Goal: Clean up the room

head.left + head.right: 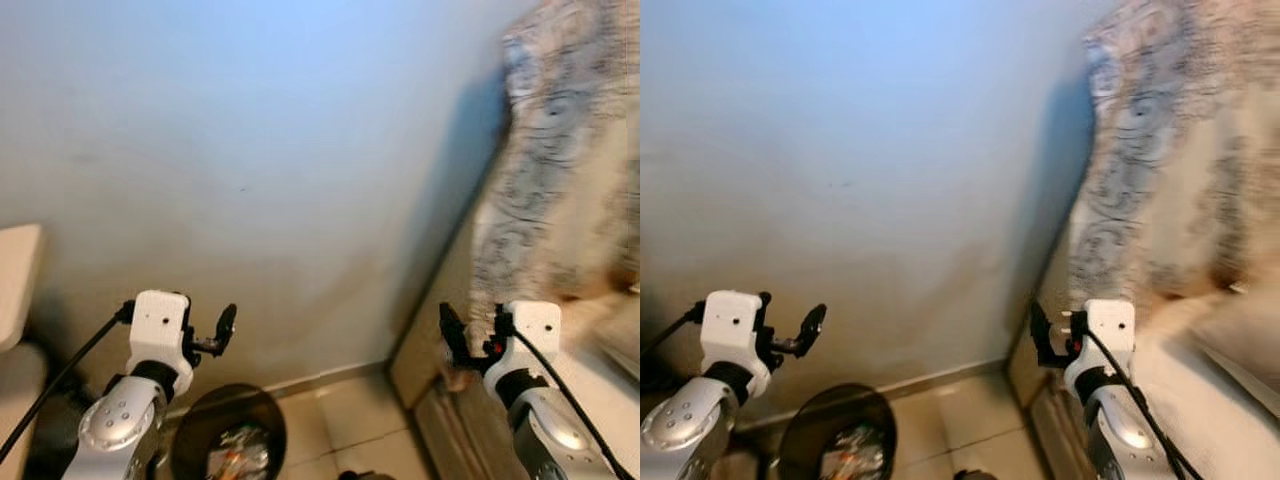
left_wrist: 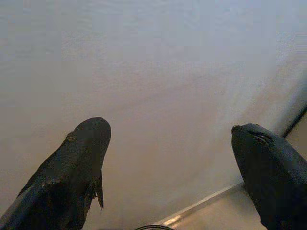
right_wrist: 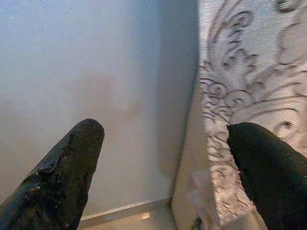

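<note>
A home room corner: plain painted wall (image 1: 250, 170), tiled floor (image 1: 340, 420), patterned cloth (image 1: 560, 150), black wastebin (image 1: 228, 435)

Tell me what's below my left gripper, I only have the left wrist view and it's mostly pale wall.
Observer: A round black bin stands on the tiled floor below and just right of the left gripper, with crumpled litter inside.
Operator: Where is the other arm?
Observer: The right gripper is raised at about the same height, beside a hanging grey swirl-patterned cloth.
Operator: Is it holding that cloth?
Observer: No. In the right wrist view its fingers are spread with nothing between them; the cloth lies beyond.
</note>
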`<state>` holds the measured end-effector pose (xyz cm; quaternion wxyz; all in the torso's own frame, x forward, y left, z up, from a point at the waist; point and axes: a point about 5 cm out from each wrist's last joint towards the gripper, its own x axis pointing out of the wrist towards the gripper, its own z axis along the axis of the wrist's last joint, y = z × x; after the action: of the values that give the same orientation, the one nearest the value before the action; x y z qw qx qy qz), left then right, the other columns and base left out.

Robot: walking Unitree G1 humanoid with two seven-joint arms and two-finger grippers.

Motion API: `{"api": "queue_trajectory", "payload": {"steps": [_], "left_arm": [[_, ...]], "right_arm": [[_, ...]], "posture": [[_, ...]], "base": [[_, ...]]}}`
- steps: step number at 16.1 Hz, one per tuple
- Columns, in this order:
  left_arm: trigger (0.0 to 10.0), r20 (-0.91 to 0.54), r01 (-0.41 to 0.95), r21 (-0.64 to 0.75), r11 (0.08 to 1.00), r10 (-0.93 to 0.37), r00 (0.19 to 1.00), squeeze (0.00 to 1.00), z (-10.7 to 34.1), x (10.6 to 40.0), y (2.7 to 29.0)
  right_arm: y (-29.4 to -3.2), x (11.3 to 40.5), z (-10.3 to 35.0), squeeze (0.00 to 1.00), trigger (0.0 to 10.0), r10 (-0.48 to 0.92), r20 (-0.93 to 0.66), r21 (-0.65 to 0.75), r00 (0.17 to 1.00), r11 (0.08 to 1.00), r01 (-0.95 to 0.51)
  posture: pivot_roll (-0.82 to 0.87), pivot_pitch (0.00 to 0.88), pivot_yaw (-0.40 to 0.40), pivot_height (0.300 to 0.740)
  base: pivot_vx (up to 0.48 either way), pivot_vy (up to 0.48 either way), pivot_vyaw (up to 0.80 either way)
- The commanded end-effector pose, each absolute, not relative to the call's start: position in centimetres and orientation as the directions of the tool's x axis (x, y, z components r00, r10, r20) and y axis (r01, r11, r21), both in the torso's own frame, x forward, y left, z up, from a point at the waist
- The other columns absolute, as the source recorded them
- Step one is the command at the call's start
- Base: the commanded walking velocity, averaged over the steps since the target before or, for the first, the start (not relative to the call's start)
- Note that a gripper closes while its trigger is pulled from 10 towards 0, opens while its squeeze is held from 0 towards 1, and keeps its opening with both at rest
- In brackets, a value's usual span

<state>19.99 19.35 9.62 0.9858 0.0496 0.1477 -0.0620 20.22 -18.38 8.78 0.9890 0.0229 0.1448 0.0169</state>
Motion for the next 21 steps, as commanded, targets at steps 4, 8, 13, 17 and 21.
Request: {"api": "queue_trajectory", "payload": {"steps": [4,8,13,17,21], "left_arm": [[10.0,-0.290,0.146,0.076,0.986,-0.119,0.950,0.99,9.9,19.9,18.9],[10.0,-0.294,0.168,0.075,0.983,-0.139,0.945,1.00,9.9,20.3,18.6],[10.0,-0.284,0.170,0.065,0.983,-0.145,0.948,0.98,9.9,20.6,18.3],[10.0,-0.287,0.179,0.070,0.981,-0.152,0.946,0.96,9.9,20.5,17.9],[10.0,-0.274,0.168,0.111,0.979,-0.132,0.952,0.85,10.1,21.1,18.2]], "right_arm": [[-18.6,20.4,8.5,0.00,10.0,0.031,-0.287,0.041,0.958,0.999,-0.020],[-19.0,19.9,8.2,0.00,10.0,-0.020,-0.297,0.068,0.955,0.997,0.042],[-19.2,20.2,8.4,0.00,10.0,-0.026,-0.278,0.041,0.960,0.998,0.039],[-18.9,20.5,8.5,0.00,10.0,-0.018,-0.274,0.044,0.962,0.999,0.031],[-18.5,20.9,8.6,0.00,10.0,-0.016,-0.263,0.060,0.965,0.998,0.033]], "posture": [[0.04,0.000,-0.010,0.740],[0.01,0.000,0.011,0.740],[0.01,0.000,0.004,0.740],[0.02,0.000,-0.007,0.740],[0.02,0.000,0.002,0.740]], "base": [[0.000,0.000,-0.77],[0.000,0.000,-0.77],[0.000,0.000,-0.78],[0.000,0.000,-0.78],[0.000,0.000,-0.78]]}}
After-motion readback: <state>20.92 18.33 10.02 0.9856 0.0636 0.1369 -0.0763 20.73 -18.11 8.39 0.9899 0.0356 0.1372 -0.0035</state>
